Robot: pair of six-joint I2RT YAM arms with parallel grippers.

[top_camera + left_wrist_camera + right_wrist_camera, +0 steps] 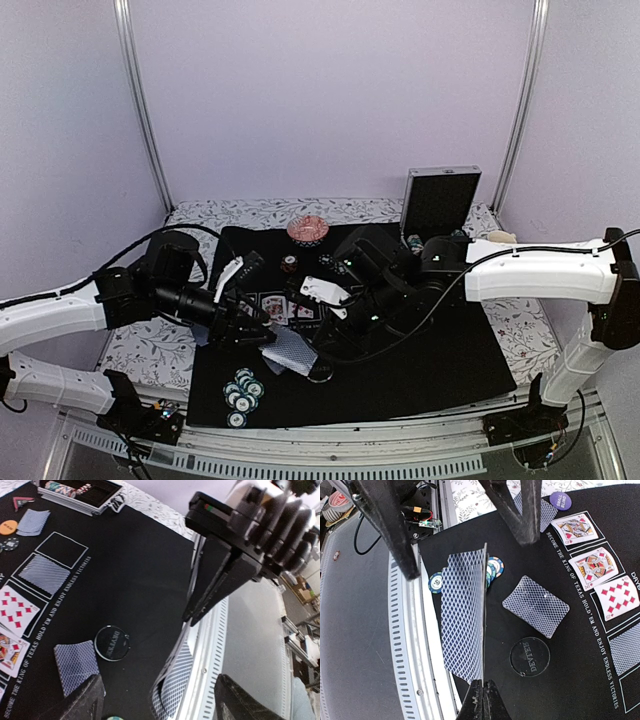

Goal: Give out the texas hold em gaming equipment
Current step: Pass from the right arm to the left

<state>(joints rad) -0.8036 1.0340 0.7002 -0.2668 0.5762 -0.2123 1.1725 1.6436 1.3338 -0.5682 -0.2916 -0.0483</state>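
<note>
My right gripper [483, 689] is shut on a few blue-grey-backed playing cards [465, 615] and holds them on edge above the mat's near edge. In the top view it [318, 345] meets the cards [288, 352] at centre. My left gripper [160, 700] is open; its fingers [395, 527] stand either side of the cards' [176, 677] free end without touching. A single face-down card [536, 605] and the black dealer button [530, 656] lie on the mat [420, 370]. Teal chips [242, 392] sit near the front left.
Three face-up cards [597, 577] and a face-down one [44, 574] lie in four of the mat's white rectangles. A purple button [560, 500], an orange button [8, 527] and a small triangle [22, 501] lie further out. The open silver case [440, 200] stands at the back; the table's metal rail [407, 630] runs below the cards.
</note>
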